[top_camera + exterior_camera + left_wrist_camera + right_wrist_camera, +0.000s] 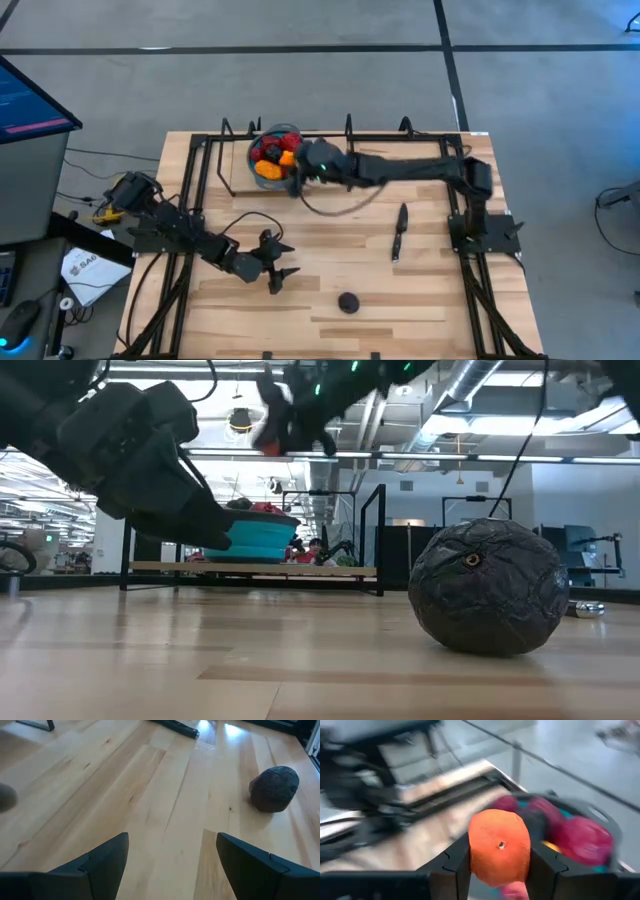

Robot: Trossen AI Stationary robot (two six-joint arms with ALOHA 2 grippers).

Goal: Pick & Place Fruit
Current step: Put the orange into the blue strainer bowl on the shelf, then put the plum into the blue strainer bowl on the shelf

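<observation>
A blue bowl (262, 172) at the table's far edge holds red and orange fruit (272, 150). My right gripper (300, 168) reaches in from the right to the bowl's right rim, shut on an orange fruit (500, 845). The bowl (601, 816) and red fruit (583, 838) lie just beyond it. One dark purple fruit (347, 302) rests on its underside on the bare wood near the front edge. My left gripper (277, 266) stands open low over the table, left of that fruit (274, 788), with nothing between its fingers. My right gripper pinches the orange fruit between its two fingers (454, 865), one on each of its opposite sides (476, 857). The fruit is lifted clear, beside the bowl's near rim. The fingers slant down toward the bowl from the table's right.
A slim black knife (399, 232) lies right of centre, pointing near to far. Black frame rails (330, 135) run along the table's far edge and sides. Bare wood lies between the knife, the dark fruit (490, 588) and the bowl (250, 536).
</observation>
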